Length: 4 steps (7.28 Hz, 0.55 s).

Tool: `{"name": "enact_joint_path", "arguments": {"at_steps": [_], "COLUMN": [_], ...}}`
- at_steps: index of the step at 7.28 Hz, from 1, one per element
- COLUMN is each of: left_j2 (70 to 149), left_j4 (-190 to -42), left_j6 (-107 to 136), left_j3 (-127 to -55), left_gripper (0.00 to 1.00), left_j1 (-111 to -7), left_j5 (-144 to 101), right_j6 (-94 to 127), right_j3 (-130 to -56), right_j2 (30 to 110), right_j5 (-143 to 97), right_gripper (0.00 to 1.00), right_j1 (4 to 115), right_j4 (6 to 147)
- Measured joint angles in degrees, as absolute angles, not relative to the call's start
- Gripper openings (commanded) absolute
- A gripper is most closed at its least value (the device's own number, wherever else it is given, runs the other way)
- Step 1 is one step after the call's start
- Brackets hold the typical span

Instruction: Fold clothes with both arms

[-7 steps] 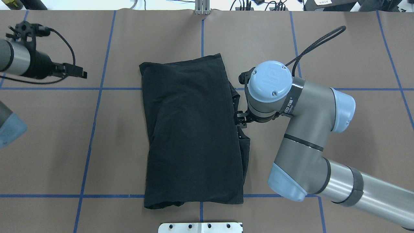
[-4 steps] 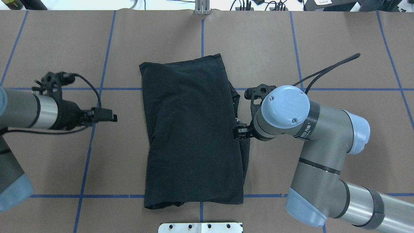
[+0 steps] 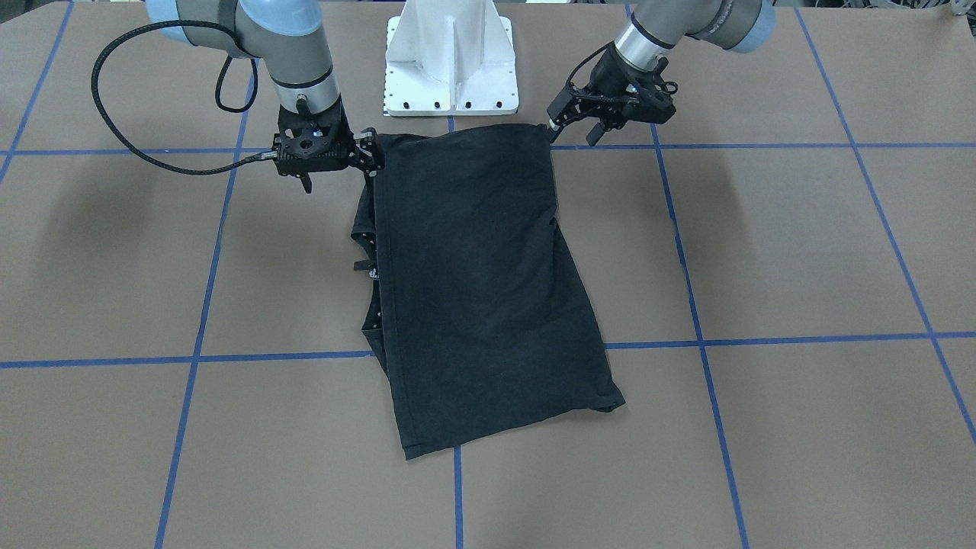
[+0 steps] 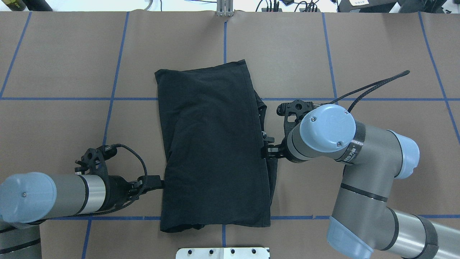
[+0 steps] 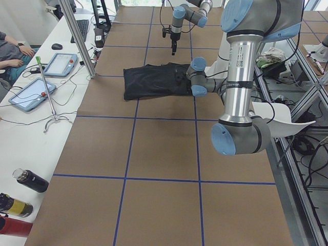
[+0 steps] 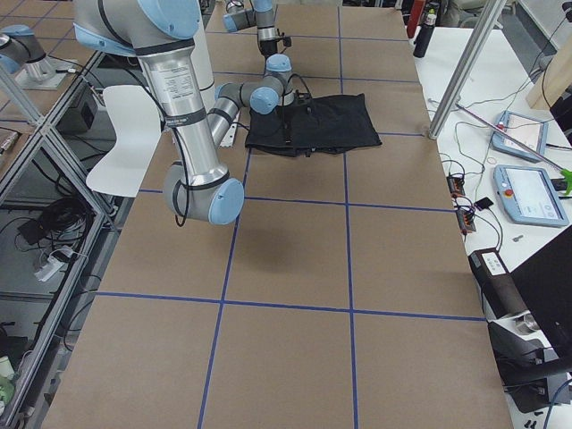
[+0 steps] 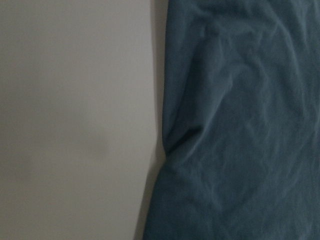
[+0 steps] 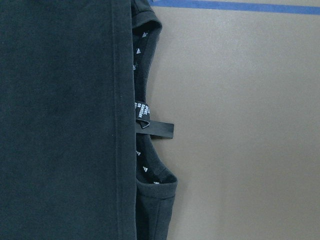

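From where I stand, the black T-shirt point(image 4: 214, 144) lies folded into a long panel on the brown surface point(image 4: 359, 54). It stretches straight out from the white pedestal point(image 4: 222, 252), and its nearest edge stops just short of the pedestal's foot.

The left arm point(image 4: 68, 196) reaches in low, its forearm almost level with the surface. The left pincer point(image 4: 161, 183) points mostly down at the shirt's left edge, close to the corner nearest the pedestal. Its tip is right at the cloth, but I cannot tell whether it touches; its fingers are apart. Its wrist camera shows only the cloth's edge and bare surface.

The right arm point(image 4: 363, 144) is folded at the elbow, with the wrist hunched over and a blue cap facing up. The right pincer point(image 4: 267, 148) sits at the shirt's opposite edge, farther from the pedestal than the left one. It is beside the spot where the neckline point(image 8: 155, 185) peeks out from under the fold. Its fingers look spread, with nothing between them.
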<state>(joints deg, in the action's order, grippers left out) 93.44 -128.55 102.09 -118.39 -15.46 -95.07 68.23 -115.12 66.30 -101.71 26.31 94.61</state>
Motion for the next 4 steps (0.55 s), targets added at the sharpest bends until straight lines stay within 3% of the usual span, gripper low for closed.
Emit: {"name": "enact_joint_path", "arguments": {"at_steps": [2, 4], "left_j2": [93.88, 94.12], "left_j4": [-131.4, -135.92], "left_j6": [109.48, 111.87], "left_j3": [-115.74, -112.04], "left_gripper": [0.99, 0.88], "left_j1": [-11.41, -9.91], "left_j5": [-91.18, -88.74], "right_j6": [68.27, 68.22], "right_j3": [-115.2, -115.22], "right_j2": [66.28, 66.25], "right_j5": [-101.77, -101.78], "right_gripper": [1.0, 1.0], "right_j1": [26.25, 26.24], "right_j4": [94.57, 94.57]}}
